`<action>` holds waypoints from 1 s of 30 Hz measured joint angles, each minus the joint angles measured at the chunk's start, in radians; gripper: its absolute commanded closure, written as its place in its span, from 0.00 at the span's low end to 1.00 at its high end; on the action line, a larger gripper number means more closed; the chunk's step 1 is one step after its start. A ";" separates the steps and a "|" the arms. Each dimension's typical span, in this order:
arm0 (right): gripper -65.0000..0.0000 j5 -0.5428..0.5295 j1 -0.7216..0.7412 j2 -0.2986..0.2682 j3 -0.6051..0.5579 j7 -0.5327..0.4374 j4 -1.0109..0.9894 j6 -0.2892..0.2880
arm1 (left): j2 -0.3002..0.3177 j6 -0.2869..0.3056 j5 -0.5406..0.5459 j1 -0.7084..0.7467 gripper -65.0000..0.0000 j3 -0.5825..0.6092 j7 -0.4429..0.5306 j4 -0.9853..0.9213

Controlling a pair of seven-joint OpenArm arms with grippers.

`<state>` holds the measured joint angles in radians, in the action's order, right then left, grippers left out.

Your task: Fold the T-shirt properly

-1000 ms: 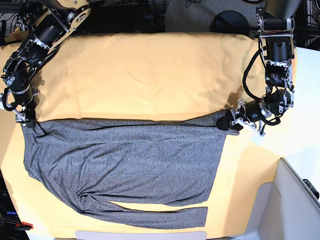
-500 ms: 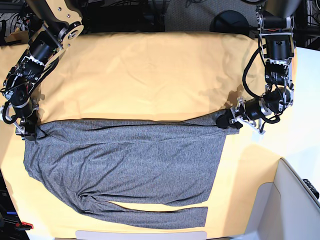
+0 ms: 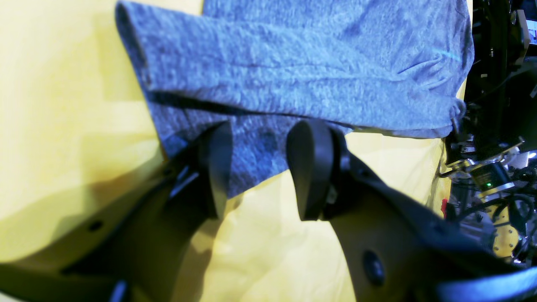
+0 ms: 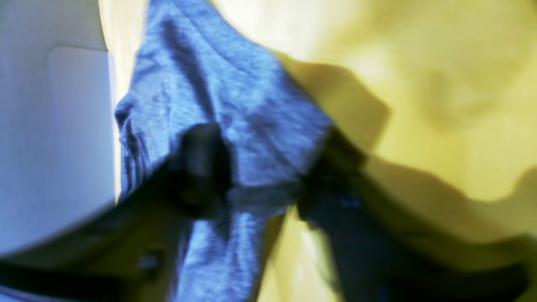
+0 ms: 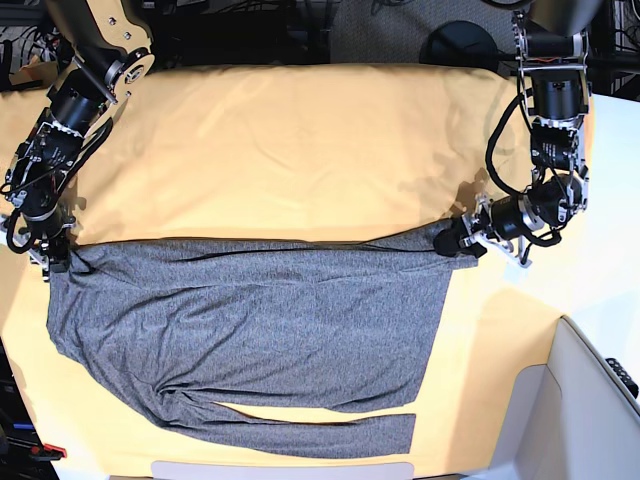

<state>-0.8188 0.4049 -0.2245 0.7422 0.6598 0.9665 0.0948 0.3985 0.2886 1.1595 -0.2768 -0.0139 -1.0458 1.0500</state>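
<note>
Both pincers sit at the T-shirt (image 5: 250, 320) far corners, its long axis running between them: left pincer (image 3: 259, 167) parted astride the corner, right pincer (image 4: 260, 167) apparently bunching cloth, blurred.

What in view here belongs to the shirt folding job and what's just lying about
Part of the job:
- T-shirt, grey, spread flat
- left gripper, at the shirt's far corner, jaws apart around the fabric edge
- right gripper, at the opposite far corner

Just there:
- yellow table cloth under the shirt
- white bin at the table's corner
</note>
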 measured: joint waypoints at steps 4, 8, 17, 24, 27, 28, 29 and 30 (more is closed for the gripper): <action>0.98 0.019 0.002 -0.008 -0.060 -0.007 -0.014 0.014 | 0.024 -0.001 -0.001 0.000 0.62 -0.005 0.004 0.000; 0.95 0.015 0.003 -0.010 -0.085 -0.011 -0.024 0.014 | 0.021 -0.003 -0.001 0.000 0.62 -0.005 0.004 0.000; 0.95 0.016 0.003 -0.010 -0.087 -0.013 -0.024 0.011 | 0.086 -0.003 -0.002 0.000 0.62 -0.053 0.005 0.000; 0.95 0.016 0.003 -0.010 -0.087 -0.011 -0.024 0.011 | 0.087 0.000 0.000 0.025 0.62 -0.046 0.003 0.000; 0.95 0.019 0.003 -0.008 -0.087 -0.016 -0.024 0.011 | 0.083 0.000 0.000 0.047 0.62 -0.046 0.001 0.000; 0.95 0.019 0.003 -0.007 -0.087 -0.016 -0.024 0.011 | 0.084 0.000 0.006 0.052 0.62 -0.046 0.003 0.000; 0.95 0.019 0.003 -0.007 -0.087 -0.016 -0.024 0.011 | 0.084 0.000 0.008 0.056 0.62 -0.046 0.004 0.000; 0.95 0.019 0.002 -0.007 -0.087 -0.016 -0.024 0.011 | 0.084 0.000 0.016 0.062 0.62 -0.046 0.005 0.000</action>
<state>-0.8001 0.4072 -0.2317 0.6556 0.6434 0.9424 0.1055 0.4828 0.2890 1.1751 -0.2150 -0.0597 -1.0405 1.0500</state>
